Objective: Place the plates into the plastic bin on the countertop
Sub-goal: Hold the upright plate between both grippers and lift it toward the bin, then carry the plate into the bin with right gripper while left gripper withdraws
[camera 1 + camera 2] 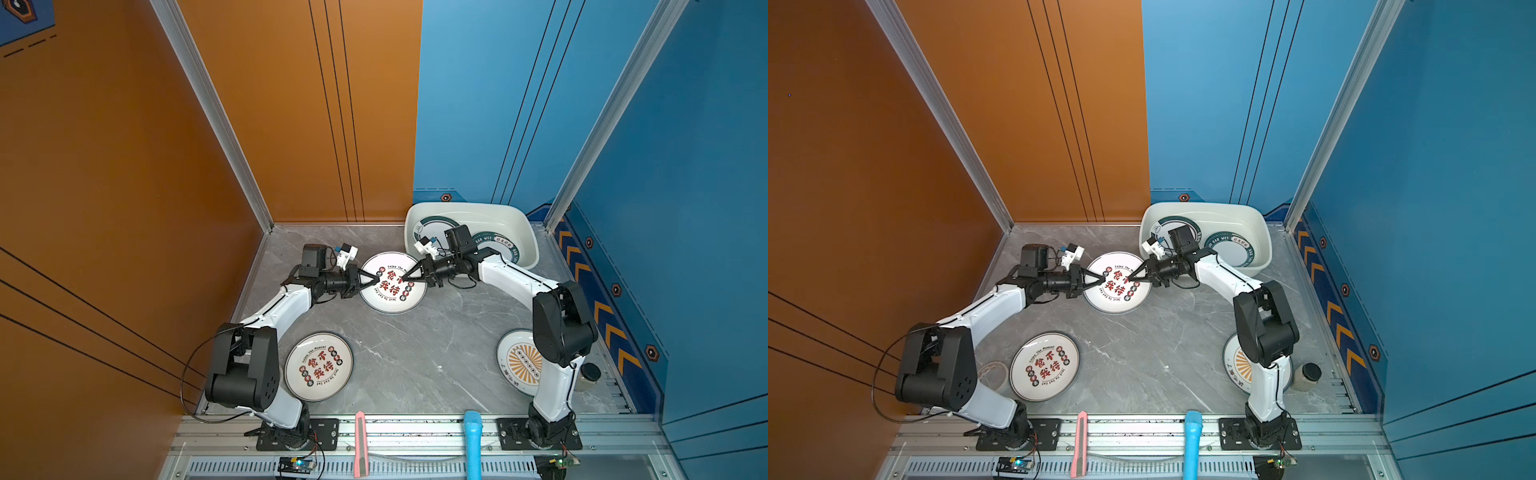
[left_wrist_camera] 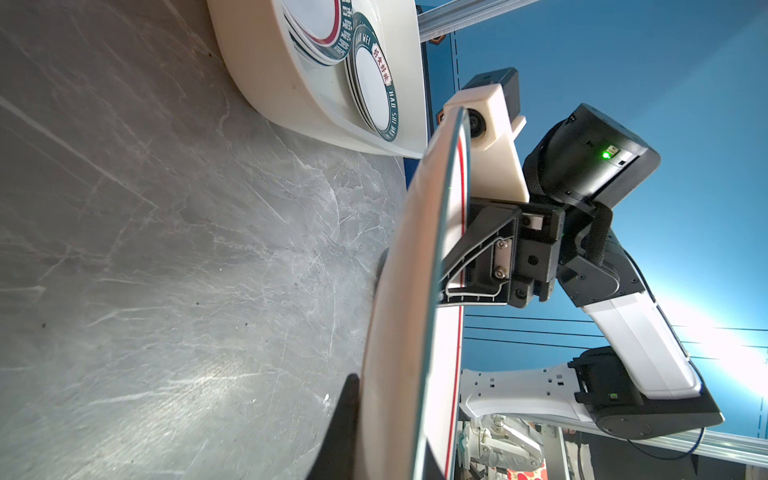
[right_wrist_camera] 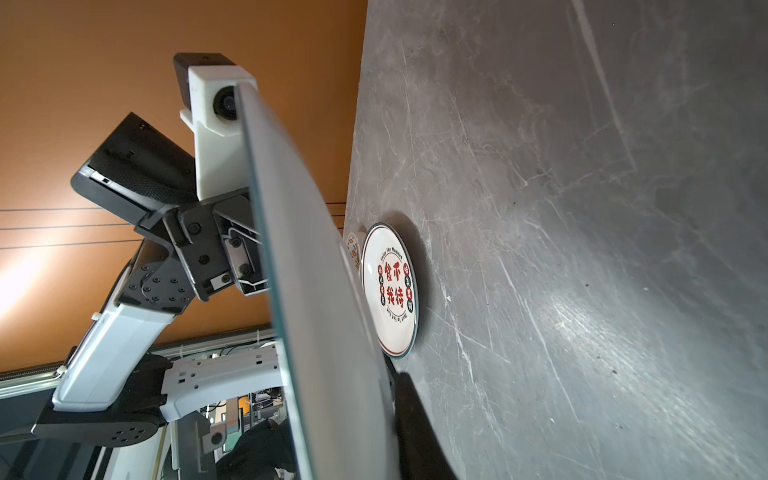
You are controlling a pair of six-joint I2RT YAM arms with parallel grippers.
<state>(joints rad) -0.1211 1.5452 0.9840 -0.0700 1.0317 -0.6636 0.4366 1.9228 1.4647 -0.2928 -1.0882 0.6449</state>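
A white plate with red Chinese characters [image 1: 392, 282] hangs a little above the grey countertop [image 1: 436, 345], held from two sides. My left gripper [image 1: 376, 279] is shut on its left rim and my right gripper [image 1: 405, 276] on its right rim. In the left wrist view this plate [image 2: 415, 291] shows edge-on with a dark finger [image 2: 340, 424] beneath it. The right wrist view shows the same plate [image 3: 324, 291] and a finger [image 3: 415, 415] under it. A matching plate [image 1: 318, 366] lies front left. An orange sunburst plate [image 1: 519, 361] is half hidden by the right arm. The white plastic bin [image 1: 478, 214] at the back right holds green-rimmed plates [image 1: 496, 245].
A pink cutter [image 1: 360, 440] and a blue handle [image 1: 473, 440] lie across the front aluminium rail. A small dark-lidded jar [image 1: 588, 374] stands at the right edge. A tape roll [image 1: 994, 372] sits beside the left arm's base. Orange and blue walls close in the counter.
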